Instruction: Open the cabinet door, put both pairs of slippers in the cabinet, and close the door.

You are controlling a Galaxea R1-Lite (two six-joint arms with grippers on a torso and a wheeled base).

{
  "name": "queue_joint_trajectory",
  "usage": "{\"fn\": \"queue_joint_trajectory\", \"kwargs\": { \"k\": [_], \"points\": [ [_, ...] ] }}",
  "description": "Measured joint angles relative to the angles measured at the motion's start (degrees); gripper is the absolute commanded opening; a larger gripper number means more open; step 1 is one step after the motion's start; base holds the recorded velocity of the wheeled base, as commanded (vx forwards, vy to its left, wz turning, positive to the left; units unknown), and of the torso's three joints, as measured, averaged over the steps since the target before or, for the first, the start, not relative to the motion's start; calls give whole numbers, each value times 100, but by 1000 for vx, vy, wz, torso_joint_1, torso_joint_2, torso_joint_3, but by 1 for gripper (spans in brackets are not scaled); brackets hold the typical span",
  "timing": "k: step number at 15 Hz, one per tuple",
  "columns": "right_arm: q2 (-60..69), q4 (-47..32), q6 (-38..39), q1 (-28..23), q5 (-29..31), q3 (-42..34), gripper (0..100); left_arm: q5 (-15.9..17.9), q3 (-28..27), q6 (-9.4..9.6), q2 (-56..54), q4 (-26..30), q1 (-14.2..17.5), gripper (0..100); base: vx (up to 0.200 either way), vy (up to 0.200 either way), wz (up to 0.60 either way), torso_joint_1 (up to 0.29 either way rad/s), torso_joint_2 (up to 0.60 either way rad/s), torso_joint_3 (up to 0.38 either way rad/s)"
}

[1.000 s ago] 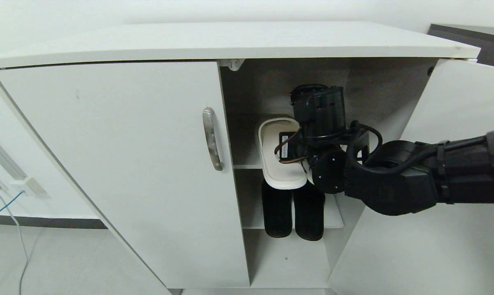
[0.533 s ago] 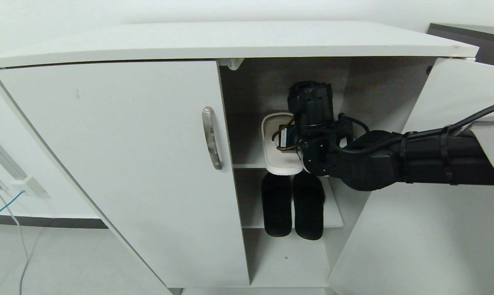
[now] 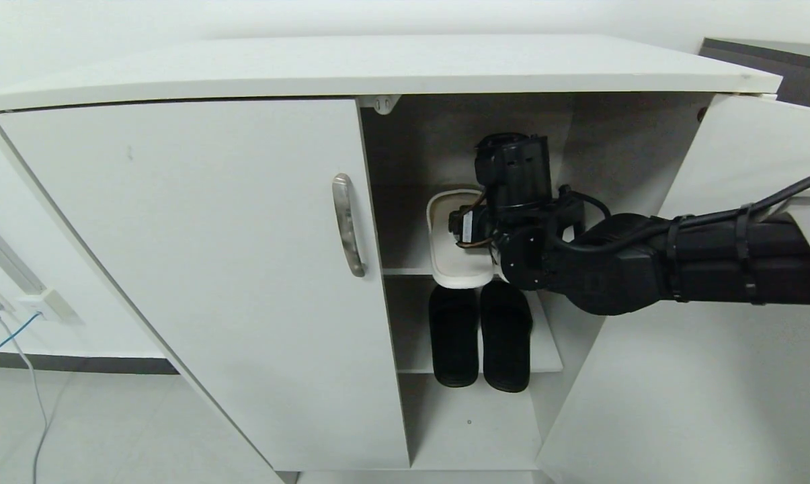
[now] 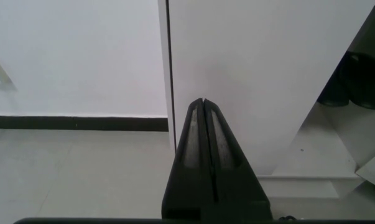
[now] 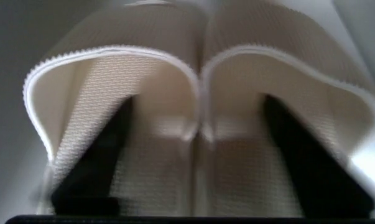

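A pair of white slippers (image 3: pixel 453 259) lies on the upper shelf (image 3: pixel 405 271) of the open cabinet, heels at the shelf's front edge. My right gripper (image 5: pixel 198 102) reaches into the compartment; its fingers (image 5: pixel 94 168) stand spread apart, one under each strap of the white slippers (image 5: pixel 199 68), so it is open. A pair of black slippers (image 3: pixel 480 336) rests side by side on the shelf below. My left gripper (image 4: pixel 203 102) is shut and empty, low in front of the cabinet's closed left door, with the black slippers (image 4: pixel 355 81) off to one side.
The left door (image 3: pixel 196 269) with its metal handle (image 3: pixel 347 225) is closed. The right door (image 3: pixel 714 376) stands swung open beside my right arm. The bottom compartment (image 3: pixel 472 423) has free room. A wall socket and cable (image 3: pixel 15 316) sit at the far left.
My right arm has pushed the white slippers up and deeper onto the upper shelf; a second ago they overhung its front edge and covered the black slippers' toes. Almost no arm movement in the last half second, but my right gripper has opened.
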State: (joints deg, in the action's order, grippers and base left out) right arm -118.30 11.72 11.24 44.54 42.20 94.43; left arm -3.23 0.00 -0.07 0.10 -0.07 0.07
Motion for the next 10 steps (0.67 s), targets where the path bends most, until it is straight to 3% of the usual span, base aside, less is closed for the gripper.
{"fn": "queue_joint_trajectory", "kwargs": {
  "k": [10],
  "points": [
    [1474,336,44,796,41,-2033,100,0,0,0,0,0,0,0,0,0,0,0,0,0]
  ]
}}
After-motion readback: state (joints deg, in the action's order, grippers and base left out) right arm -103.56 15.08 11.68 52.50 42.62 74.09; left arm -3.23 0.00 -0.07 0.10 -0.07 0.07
